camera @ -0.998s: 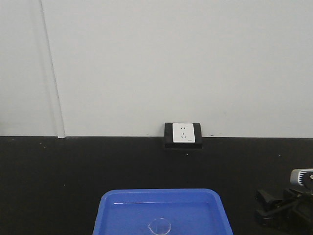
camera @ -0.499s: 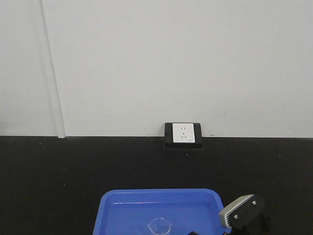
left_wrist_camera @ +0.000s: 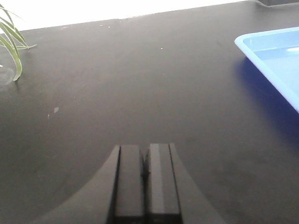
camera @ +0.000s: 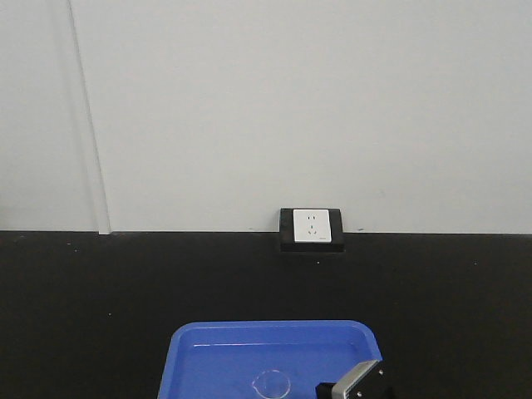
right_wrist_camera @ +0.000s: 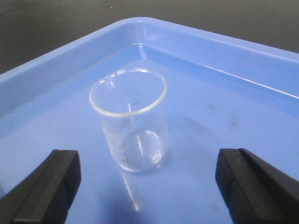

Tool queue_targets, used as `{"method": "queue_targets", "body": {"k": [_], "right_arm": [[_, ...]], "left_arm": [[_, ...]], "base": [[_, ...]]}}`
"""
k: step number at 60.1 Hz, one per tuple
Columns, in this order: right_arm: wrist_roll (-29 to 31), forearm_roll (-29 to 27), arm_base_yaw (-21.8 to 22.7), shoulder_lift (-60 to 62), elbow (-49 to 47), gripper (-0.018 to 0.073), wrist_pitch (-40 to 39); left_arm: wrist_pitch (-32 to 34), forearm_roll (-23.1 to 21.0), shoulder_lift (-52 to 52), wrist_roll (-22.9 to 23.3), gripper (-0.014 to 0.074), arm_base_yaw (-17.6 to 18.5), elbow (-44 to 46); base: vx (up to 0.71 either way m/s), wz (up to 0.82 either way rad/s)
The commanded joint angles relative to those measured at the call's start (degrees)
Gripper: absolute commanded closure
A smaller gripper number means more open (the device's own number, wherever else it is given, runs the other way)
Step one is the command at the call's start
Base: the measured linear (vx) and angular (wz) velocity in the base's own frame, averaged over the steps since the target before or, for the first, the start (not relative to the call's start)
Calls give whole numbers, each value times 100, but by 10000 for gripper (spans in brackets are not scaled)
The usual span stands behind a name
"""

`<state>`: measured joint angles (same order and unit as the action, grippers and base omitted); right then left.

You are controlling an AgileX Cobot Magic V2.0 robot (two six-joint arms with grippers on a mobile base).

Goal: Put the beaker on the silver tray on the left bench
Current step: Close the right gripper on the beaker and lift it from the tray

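The beaker [right_wrist_camera: 131,122], small, clear and empty, stands upright on the floor of a blue plastic tray [right_wrist_camera: 224,60]. My right gripper [right_wrist_camera: 149,162] is open, its two black fingers [right_wrist_camera: 46,186] low on either side of the beaker's near side and not touching it. In the front view the beaker [camera: 271,384] shows as a faint ring, with the right wrist [camera: 357,386] just to its right. My left gripper [left_wrist_camera: 145,156] is shut on nothing above bare black worktop. The silver tray and the left bench are out of view.
The blue tray [camera: 208,349] lies on a black worktop [camera: 100,283] backed by a white wall with a socket [camera: 312,226]. In the left wrist view, the tray's corner [left_wrist_camera: 261,46] is at the right and green plant leaves [left_wrist_camera: 11,42] at the far left.
The right arm has swung in from the right edge of the front view to the blue tray's front right corner, close to the beaker. The beaker and tray have not moved.
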<state>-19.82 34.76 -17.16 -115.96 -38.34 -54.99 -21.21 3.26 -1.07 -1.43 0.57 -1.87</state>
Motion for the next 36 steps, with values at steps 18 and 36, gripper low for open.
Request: {"method": "queue_targets", "body": {"k": [18,36], "right_arm": [[-300,294,-416,-513,-1432,-29,-228],[-312,-261,-582,-615,-1804,355,67]], "left_arm": [[434,-16,-42,10,595,33,-114],[434,-16,-42,10,595,33,-114]], "base": [[0,0],[0,0]]}}
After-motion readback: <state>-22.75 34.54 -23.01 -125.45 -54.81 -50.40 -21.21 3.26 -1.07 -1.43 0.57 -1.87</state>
